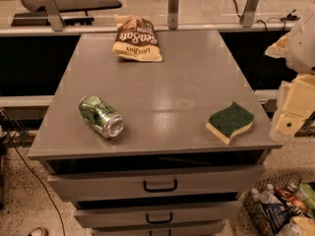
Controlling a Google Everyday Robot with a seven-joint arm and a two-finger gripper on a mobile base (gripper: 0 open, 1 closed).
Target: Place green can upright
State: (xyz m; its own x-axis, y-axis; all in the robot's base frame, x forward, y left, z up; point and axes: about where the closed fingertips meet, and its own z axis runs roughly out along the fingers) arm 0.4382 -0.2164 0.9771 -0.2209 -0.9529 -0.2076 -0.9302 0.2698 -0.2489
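Left front of the grey counter (pixel 197 68): the green can (pixel 101 116), lying on its side, one silver end turned toward the front right, not upright, well apart from everything else. Farther back and a little to the right, near the far edge: a brown and cream chip bag (pixel 137 38), lying flat. Under the front edge: drawers with black handles (pixel 160 185). Right front corner: a sponge (pixel 230 121), green face up, yellow beneath, close to the edge. Past the counter's right side: the pale pincer (pixel 290 117), off the counter, nearer the sponge, well apart from the can; wide or narrow, cannot tell. Bottom right, on the floor: a wire basket (pixel 256 200) with bottles.
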